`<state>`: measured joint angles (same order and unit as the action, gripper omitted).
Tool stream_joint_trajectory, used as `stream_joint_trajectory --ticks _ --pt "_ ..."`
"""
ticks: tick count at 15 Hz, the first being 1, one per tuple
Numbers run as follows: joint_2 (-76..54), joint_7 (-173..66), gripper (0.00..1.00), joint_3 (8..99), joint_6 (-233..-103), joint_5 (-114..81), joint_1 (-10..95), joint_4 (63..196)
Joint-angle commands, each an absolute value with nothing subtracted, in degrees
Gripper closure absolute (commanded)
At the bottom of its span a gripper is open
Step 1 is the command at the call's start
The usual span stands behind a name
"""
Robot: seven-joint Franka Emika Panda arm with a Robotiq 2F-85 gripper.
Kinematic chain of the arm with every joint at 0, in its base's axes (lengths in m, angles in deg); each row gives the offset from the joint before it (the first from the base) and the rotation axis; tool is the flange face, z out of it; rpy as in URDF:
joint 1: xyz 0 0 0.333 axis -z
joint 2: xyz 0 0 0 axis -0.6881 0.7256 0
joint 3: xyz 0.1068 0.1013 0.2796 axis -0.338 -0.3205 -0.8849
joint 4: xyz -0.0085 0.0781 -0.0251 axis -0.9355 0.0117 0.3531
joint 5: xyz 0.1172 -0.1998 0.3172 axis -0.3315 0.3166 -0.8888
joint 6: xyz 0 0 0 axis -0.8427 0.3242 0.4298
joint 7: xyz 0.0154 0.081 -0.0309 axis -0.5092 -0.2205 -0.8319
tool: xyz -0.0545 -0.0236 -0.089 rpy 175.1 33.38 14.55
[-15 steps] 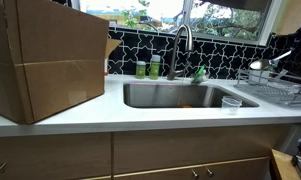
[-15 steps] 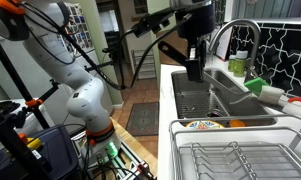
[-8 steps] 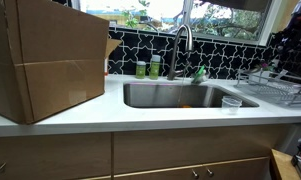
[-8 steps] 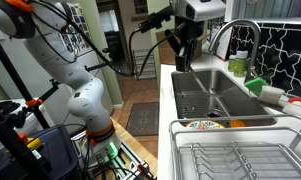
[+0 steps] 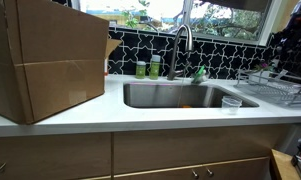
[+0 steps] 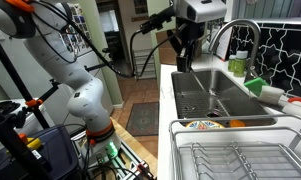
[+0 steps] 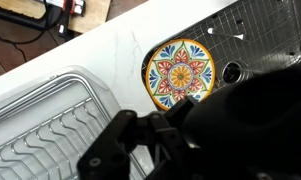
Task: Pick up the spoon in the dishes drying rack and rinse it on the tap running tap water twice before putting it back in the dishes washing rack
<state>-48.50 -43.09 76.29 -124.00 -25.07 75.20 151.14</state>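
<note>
Daylight fills the window (image 5: 205, 15) above a steel kitchen sink (image 5: 180, 96) set in a white countertop (image 5: 80, 120). Black, white-veined backsplash tiles (image 5: 230, 55) run behind the sink and wooden cabinets (image 5: 180, 155) stand below it.

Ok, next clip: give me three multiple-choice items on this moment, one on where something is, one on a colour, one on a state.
1. Where does the patterned plate lie?
A) in the sink
B) in the drying rack
C) on top of the box

2. What colour is the big box on the counter?
A) white
B) brown
C) blue

3. How do the jaws of the gripper stand?
A) wide open
B) shut
C) clamped on the plate

Answers:
1 A: the wrist view shows the plate on the sink floor beside the drain.
2 B: it is plain brown cardboard.
3 B: the gripper hangs above the drying rack with its jaws closed, well clear of the plate.
</note>
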Motion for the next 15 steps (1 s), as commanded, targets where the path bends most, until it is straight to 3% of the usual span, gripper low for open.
stream_joint_trajectory --ticks 1,9,15 --pt "-52.23 -39.83 0.98 73.19 -131.21 -26.66 73.71 157.47" --pt "-55.74 -28.39 0.98 62.08 -156.21 -38.76 66.88 173.79" --pt "-52.17 -27.46 0.98 58.8 -177.12 -50.8 59.24 177.94"
